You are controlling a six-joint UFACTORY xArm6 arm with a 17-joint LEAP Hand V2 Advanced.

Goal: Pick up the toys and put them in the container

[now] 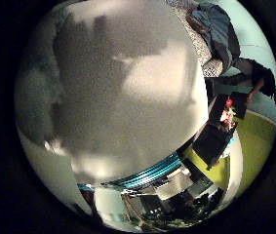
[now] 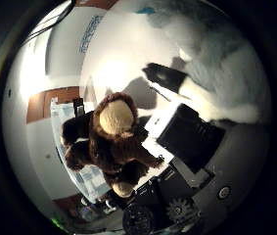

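1. Right now I see a brown plush bear (image 2: 113, 142) at centre left of the thumb-side frame, near the palm, long axis running top to bottom.
2. It is at the hand above the white table (image 2: 123, 54).
3. The white table top (image 1: 123, 92) fills most of the other frame.
4. The hand (image 2: 192, 137) shows lower right; I cannot tell its grip.

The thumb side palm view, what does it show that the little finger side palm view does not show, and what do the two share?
Only the thumb side view shows a brown plush toy with a tan face, above the white table, and the hand, whose white and black parts reach in.

Only the little finger side view shows a green floor and a teal ribbed band.

Both share the white table top, partly in shadow.
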